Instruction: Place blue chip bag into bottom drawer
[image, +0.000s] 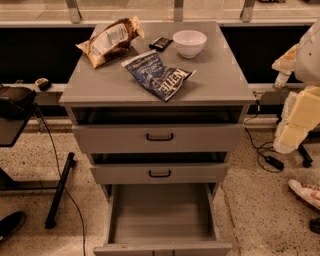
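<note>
The blue chip bag (158, 75) lies flat on the grey cabinet top, near its front middle, white lettering facing up. The bottom drawer (161, 247) is pulled fully out below the two shallower drawers, and its plain grey inside holds nothing. My arm shows as cream-white segments at the right edge of the view. The gripper (283, 70) hangs beside the cabinet's right side well above top height, well to the right of the bag and not touching it.
A brown-and-tan snack bag (110, 40), a small black object (161, 43) and a white bowl (189, 43) sit at the back of the cabinet top (100, 87). The two upper drawers (160, 137) are slightly open. Cables run on the floor on both sides.
</note>
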